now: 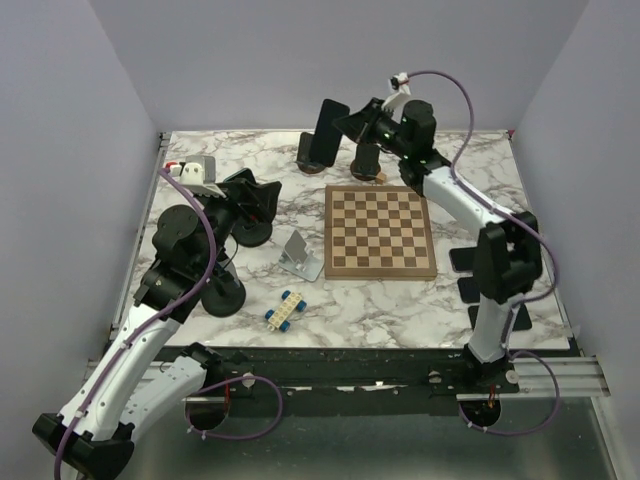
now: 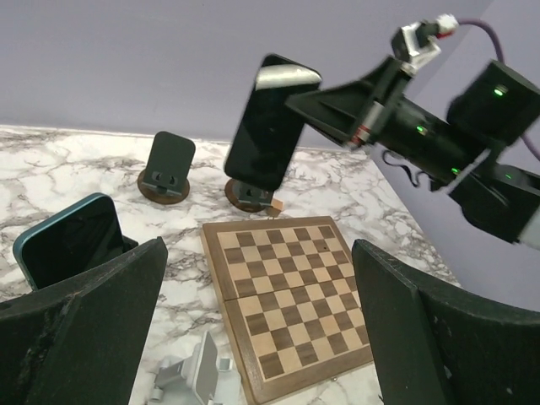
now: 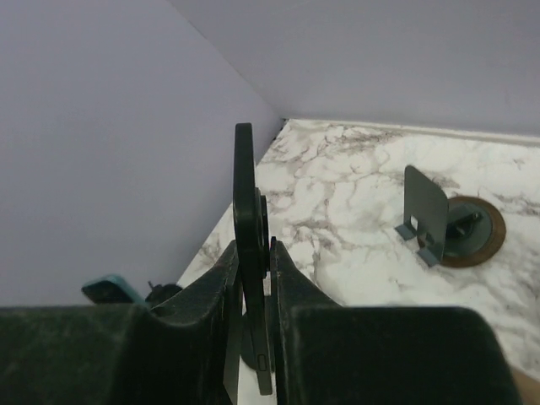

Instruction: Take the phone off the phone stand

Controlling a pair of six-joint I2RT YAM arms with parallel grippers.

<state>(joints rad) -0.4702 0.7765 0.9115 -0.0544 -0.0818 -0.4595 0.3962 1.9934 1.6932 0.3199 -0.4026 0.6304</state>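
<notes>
A black phone stands tilted at the back of the table. Its lower end is right over a round brown phone stand; I cannot tell if they still touch. My right gripper is shut on the phone's upper part. In the right wrist view the phone is edge-on between the fingers, and it is also in the left wrist view. My left gripper is open and empty, high over the table's left half.
An empty dark stand stands left of the phone's stand. A teal phone leans on another stand by my left gripper. A chessboard, a silver folding stand and a small toy car lie mid-table.
</notes>
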